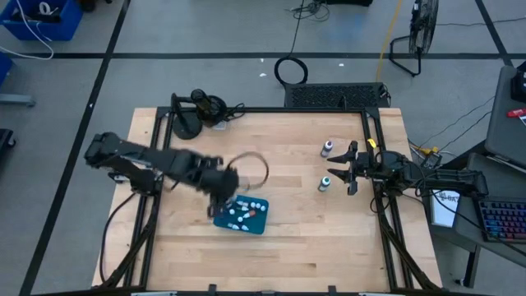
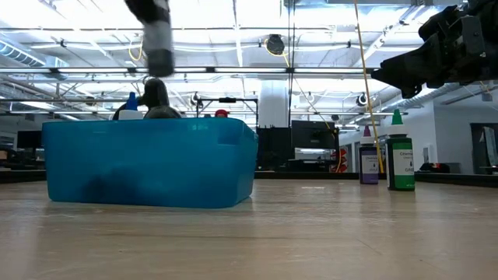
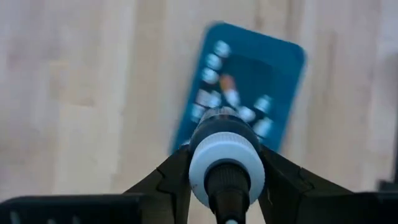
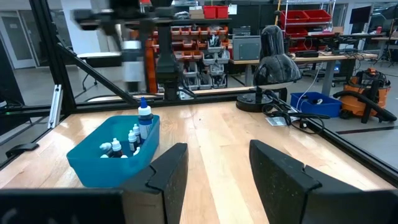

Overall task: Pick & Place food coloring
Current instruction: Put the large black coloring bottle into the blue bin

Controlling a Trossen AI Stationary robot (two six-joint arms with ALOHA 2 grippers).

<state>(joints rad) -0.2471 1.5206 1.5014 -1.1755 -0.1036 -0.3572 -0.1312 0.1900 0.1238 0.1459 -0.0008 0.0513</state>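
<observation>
Just below centre of the high view, the left gripper (image 1: 220, 196) hangs over the blue tray (image 1: 256, 224), jaws pinching a white-capped bottle (image 3: 226, 163), cap toward the wrist, long axis pointing down at the tray; right gripper (image 1: 345, 168) waits spread beside two bottles (image 1: 325, 182) at frame right

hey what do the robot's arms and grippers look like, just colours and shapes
Both arms are dark, nearly black, built of jointed segments. The left arm has a thin dark cable looping beside it. The frame beside the right arm has a small yellow marking. Each ends in a two-finger gripper: the left gripper has black wedge-shaped fingers, and the right gripper has broad, flat black fingers with angled tips.
</observation>
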